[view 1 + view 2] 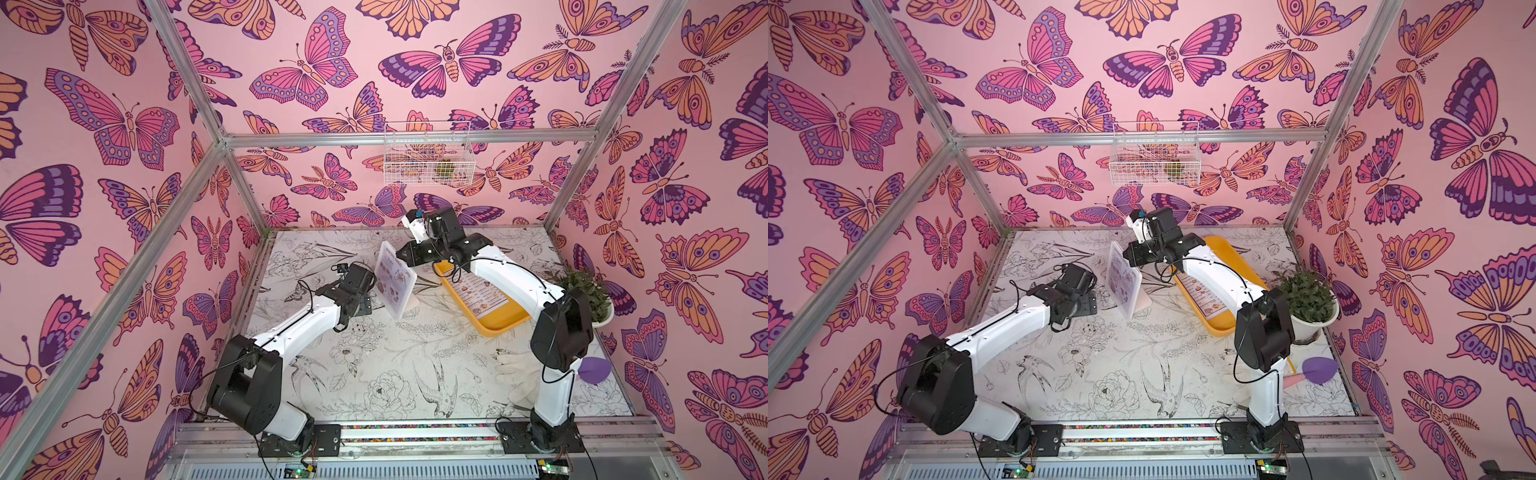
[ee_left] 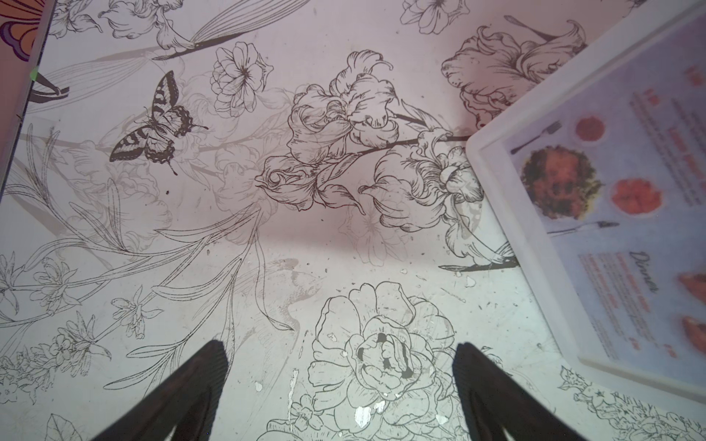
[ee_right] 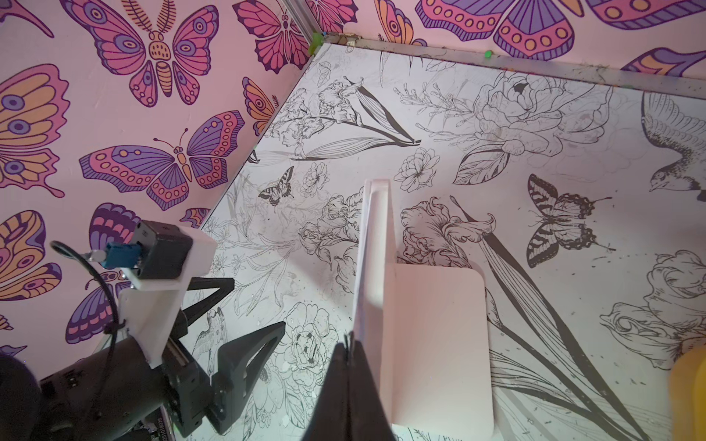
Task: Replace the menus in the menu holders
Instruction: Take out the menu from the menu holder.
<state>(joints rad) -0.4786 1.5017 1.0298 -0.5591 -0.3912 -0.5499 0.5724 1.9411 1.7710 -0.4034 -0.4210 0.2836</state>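
The clear menu holder (image 1: pixel 409 272) (image 1: pixel 1128 305) stands upright mid-table with a red-headed menu (image 1: pixel 392 278) (image 2: pixel 611 198) inside. In the right wrist view I look down along its top edge (image 3: pixel 376 236) and see its foot (image 3: pixel 439 343). My right gripper (image 3: pixel 348 343) (image 1: pixel 400 250) (image 1: pixel 1128 252) sits at one end of that top edge, jaws pressed together on the thin menu sheet. My left gripper (image 2: pixel 340 351) (image 1: pixel 366 305) (image 1: pixel 1087 302) hovers low over the table just left of the holder, open and empty. A second menu (image 1: pixel 482 293) (image 1: pixel 1204 297) lies in the yellow tray (image 1: pixel 500 322) (image 1: pixel 1221 326).
A potted plant (image 1: pixel 586 291) (image 1: pixel 1308 299) stands by the right wall behind my right arm. A white glove (image 1: pixel 515 374) and a purple object (image 1: pixel 1318 370) lie near the front right. A wire basket (image 1: pixel 428 153) hangs on the back wall.
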